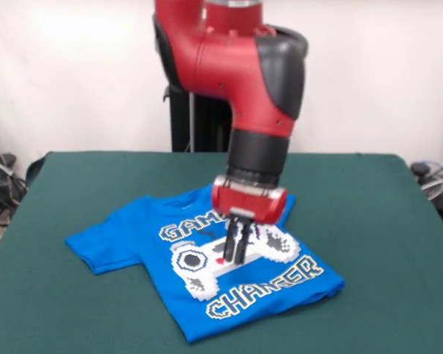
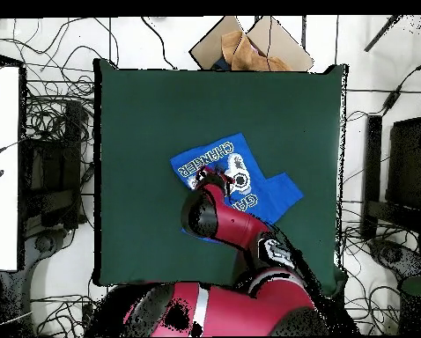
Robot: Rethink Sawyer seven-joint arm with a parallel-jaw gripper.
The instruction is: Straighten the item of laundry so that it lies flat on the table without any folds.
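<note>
The bright blue T-shirt (image 1: 148, 243) lies on the dark green table (image 1: 369, 214), a little toward the front, print side up with "GAME CHANGER" and the pixel controller showing. One sleeve is spread out toward the picture's left. The other side ends in a doubled edge at the lower right, and no second sleeve shows. My gripper (image 1: 236, 252) points down at a slant over the controller print, its tips at the cloth, fingers close together. In the overhead view the shirt (image 2: 271, 189) lies mid-table (image 2: 144, 114), with the gripper (image 2: 216, 179) over its middle.
The arm's red and black body stands above the shirt's collar side and hides it. Cardboard and a brown object (image 2: 249, 44) lie off the table's far edge in the overhead view. Cables (image 2: 47, 132) lie on the floor around the table.
</note>
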